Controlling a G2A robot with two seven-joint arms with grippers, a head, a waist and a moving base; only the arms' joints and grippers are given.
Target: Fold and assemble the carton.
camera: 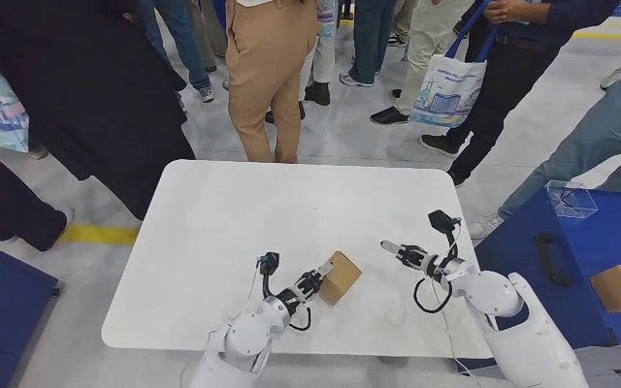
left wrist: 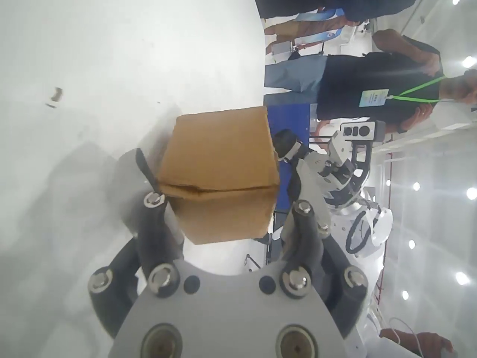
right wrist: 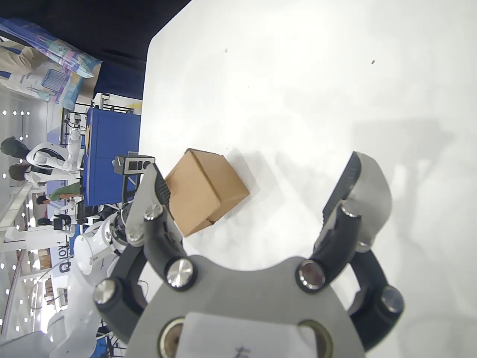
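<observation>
A small brown carton (camera: 341, 276) sits near the front middle of the white table (camera: 243, 223), its flaps folded shut with one seam showing (left wrist: 220, 173). My left gripper (camera: 316, 283) is open around the carton's near end, one finger on each side (left wrist: 223, 176); one black pad (left wrist: 149, 176) presses a corner. To the carton's right, my right gripper (camera: 393, 249) hovers open over bare table with nothing in it (right wrist: 253, 163). From there the carton (right wrist: 205, 191) lies just beyond one fingertip.
Several people stand close along the table's far edge (camera: 291, 163). A blue bin (camera: 563, 252) stands off the right side. A small grey speck (left wrist: 55, 97) lies on the tabletop.
</observation>
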